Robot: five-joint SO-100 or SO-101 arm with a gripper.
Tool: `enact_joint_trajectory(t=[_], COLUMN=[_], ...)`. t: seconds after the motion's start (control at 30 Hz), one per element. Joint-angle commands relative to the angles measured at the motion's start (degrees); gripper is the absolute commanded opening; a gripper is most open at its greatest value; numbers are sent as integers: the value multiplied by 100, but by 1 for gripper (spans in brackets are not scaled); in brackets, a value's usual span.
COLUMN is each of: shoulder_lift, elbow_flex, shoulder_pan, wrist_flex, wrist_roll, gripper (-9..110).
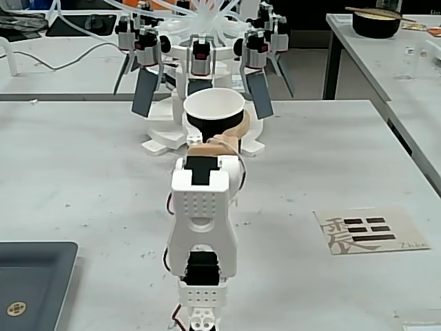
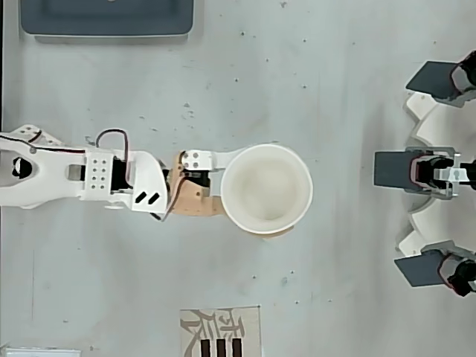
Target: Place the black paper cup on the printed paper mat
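The black paper cup (image 1: 213, 110) (image 2: 266, 188) is upright, its white inside and rim facing up, lifted off the table. My gripper (image 1: 219, 135) (image 2: 260, 190) is shut on the cup, one white finger and one tan finger hugging its sides. The printed paper mat (image 1: 371, 230) lies at the right of the table in the fixed view; in the overhead view the mat (image 2: 220, 331) is at the bottom edge, below and left of the cup. My white arm (image 1: 203, 234) runs from the near edge toward the cup.
A white multi-arm machine (image 1: 200, 62) (image 2: 439, 171) stands just beyond the cup. A dark grey tray (image 1: 31, 283) (image 2: 108, 18) sits at the fixed view's near left. A dark bowl with a stick (image 1: 375, 22) rests on a side table.
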Motion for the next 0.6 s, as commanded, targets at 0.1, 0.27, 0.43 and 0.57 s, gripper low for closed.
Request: enact_joint_trajectory(t=[0.1,0.27,0.43,0.57], shoulder_lift=[914,1327,1573,1784], elbow_flex=[554,1134,1547,1890], shoulder_pan=[88,290,721,1063], wrist_flex=[18,-123,-281,-448], wrist_roll=[44,44,44,9], gripper=[11,9,9,9])
